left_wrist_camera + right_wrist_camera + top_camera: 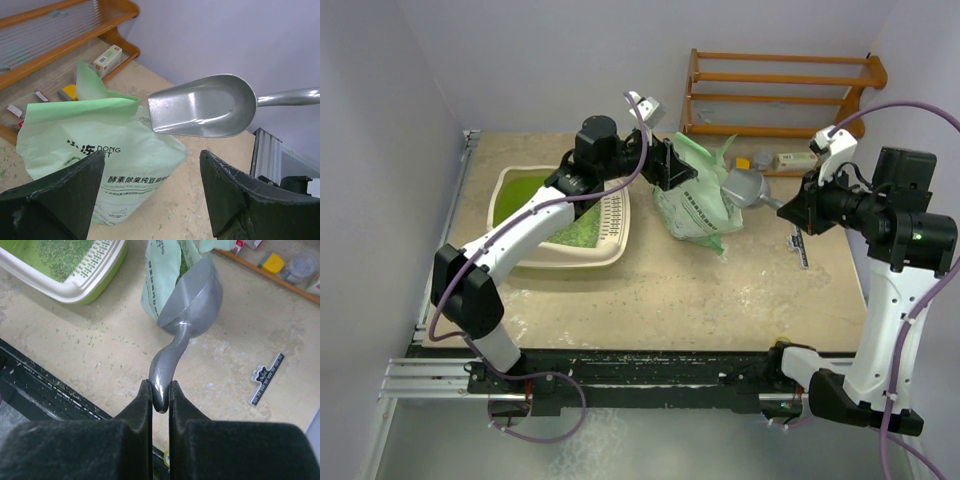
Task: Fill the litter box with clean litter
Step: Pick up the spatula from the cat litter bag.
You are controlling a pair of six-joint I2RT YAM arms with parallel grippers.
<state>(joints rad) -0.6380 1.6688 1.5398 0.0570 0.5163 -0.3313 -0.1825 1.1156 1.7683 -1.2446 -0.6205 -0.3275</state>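
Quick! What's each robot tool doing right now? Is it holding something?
Left tool: open, holding nothing.
Right tool: closed on the handle of the metal scoop.

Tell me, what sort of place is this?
Probably a robot test booth staged as a pet corner: plain walls enclose a tabletop, with a litter box, a green bag and a metal scoop in the right claw.

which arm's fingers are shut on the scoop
The right fingers: they pinch the handle end of the scoop. The left fingers stand open near the bag, gripping nothing.
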